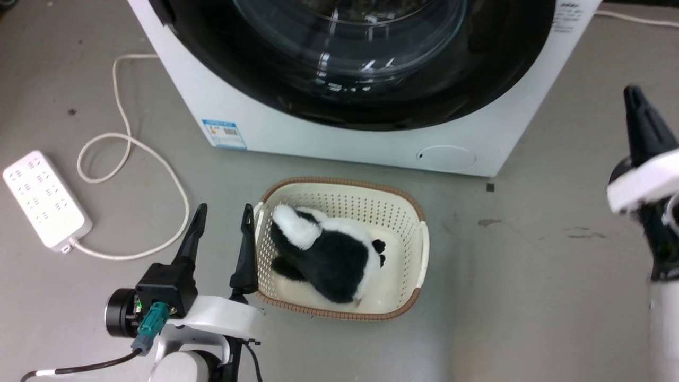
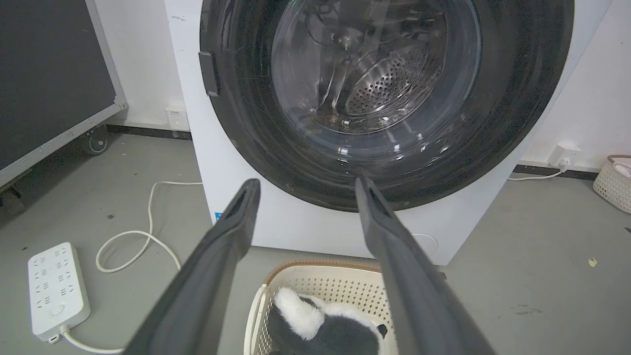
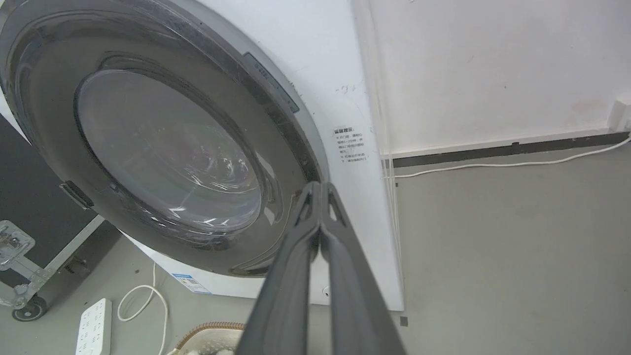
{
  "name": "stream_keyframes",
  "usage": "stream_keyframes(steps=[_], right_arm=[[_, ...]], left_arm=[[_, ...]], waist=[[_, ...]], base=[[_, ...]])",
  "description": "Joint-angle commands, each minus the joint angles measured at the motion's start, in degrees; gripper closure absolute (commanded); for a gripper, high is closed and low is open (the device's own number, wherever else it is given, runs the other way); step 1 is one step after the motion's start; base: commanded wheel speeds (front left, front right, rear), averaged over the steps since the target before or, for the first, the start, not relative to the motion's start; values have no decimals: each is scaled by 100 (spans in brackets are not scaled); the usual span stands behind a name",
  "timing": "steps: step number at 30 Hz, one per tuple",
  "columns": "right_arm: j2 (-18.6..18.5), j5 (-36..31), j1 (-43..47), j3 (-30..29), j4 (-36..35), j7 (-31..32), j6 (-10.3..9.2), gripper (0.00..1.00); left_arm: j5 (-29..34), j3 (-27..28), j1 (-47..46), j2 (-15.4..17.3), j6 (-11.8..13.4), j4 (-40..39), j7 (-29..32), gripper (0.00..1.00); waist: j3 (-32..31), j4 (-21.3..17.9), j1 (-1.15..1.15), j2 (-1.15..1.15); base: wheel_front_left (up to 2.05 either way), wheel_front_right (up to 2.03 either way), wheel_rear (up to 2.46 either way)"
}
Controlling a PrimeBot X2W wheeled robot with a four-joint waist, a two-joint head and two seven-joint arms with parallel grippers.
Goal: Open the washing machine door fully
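Head view: one white washing machine (image 1: 318, 138) stands at the far centre. The washing machine door (image 1: 350, 63), one round glossy black disc with a bulging clear glass middle, lies flat against its front. One small round white flap (image 1: 445, 157) sits low on the right. Near it on the grey floor is one cream perforated plastic basket (image 1: 421, 249) with a brown woven rim, holding one fluffy black-and-white plush toy (image 1: 329, 260). One white power strip (image 1: 45, 199) lies at the left, its cord (image 1: 127, 138) looped. The left gripper (image 1: 224, 209) is just beside the basket's left rim, its two fingers spread. The right gripper (image 1: 636, 106) is at the far right, its fingers pressed together into one point.

Left wrist view: the left gripper (image 2: 308, 183) has its fingers wide apart, holding nothing. Beyond them is the door (image 2: 384, 148), with a perforated steel drum (image 2: 384, 88) visible through the glass. Two baskets show: the near one (image 2: 315, 276) holding the plush toy (image 2: 320, 325), and another (image 2: 613, 185) at the far right.

Right wrist view: the right gripper (image 3: 320, 186) has its two fingers closed on each other, empty, with the tips at the door's (image 3: 167, 148) right edge; whether they touch it is unclear.
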Motion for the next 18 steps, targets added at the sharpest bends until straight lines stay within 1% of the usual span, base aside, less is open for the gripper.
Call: stream_keyframes(steps=[1,9,18], right_arm=[[23,100,-231,-62,93,65,-2,100],[109,475,-1273,-660,941,799,-2,100],[112,745,-2477,-1400,1813,1601,-3,100]], left_arm=[[-33,-20,-106,4,47,-34,-51,0],[-158,-122,-233,5,102,-75,-147,0],[-292,-223,-359,5,150,-96,-255,0]], waist=[[76,48,-1,0],[357,204,-1,0],[644,375,-1,0]], base=[[0,0,0],[0,0,0],[0,0,0]])
